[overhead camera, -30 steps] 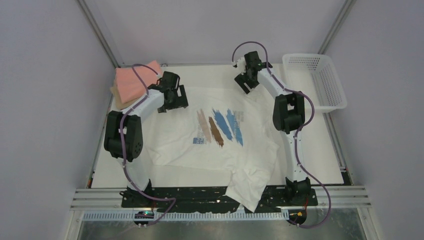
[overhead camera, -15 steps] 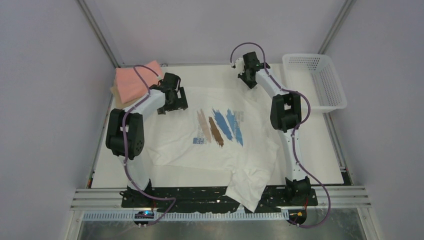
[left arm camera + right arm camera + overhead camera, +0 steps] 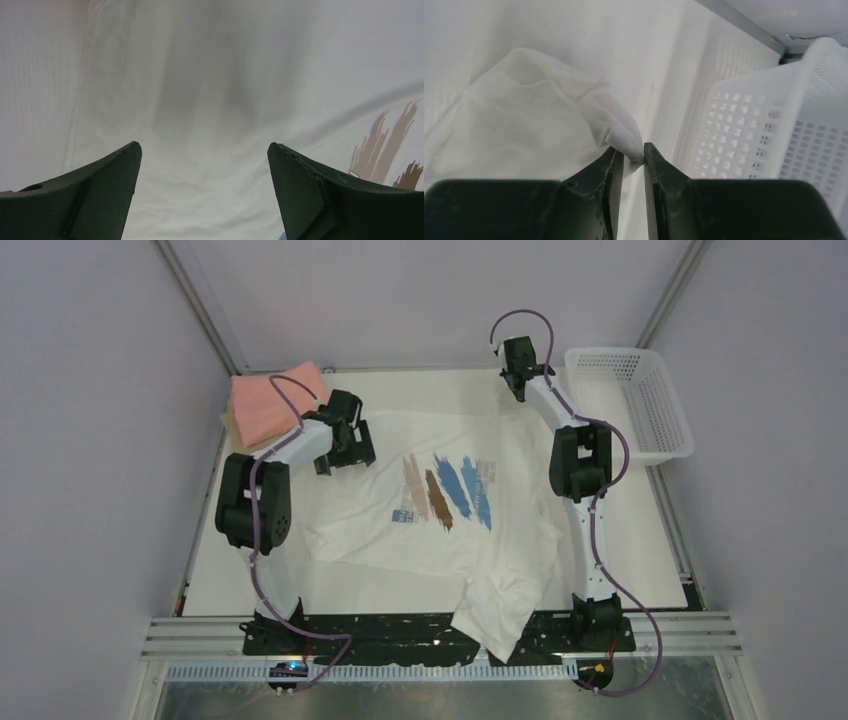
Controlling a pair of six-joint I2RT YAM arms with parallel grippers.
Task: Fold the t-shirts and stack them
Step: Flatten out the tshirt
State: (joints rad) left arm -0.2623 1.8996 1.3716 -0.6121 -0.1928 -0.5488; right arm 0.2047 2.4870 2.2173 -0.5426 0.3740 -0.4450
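Note:
A white t-shirt with tan, brown and blue brush strokes on the chest lies spread over the table, its hem hanging over the front edge. My right gripper is at the far right, shut on a corner of that t-shirt, which bunches between the fingertips. My left gripper hovers open over the shirt's left side; white cloth fills the gap between its fingers. Folded salmon-pink and tan t-shirts are stacked at the far left corner.
A white perforated plastic basket stands at the far right, close beside my right gripper; its wall fills the right of the right wrist view. Grey enclosure walls surround the table.
My right gripper shut on the shirt's corner and pulled it back and to the right, toward the basket. The shirt shifted right and stretched flatter. My left gripper stayed open, nearly still.

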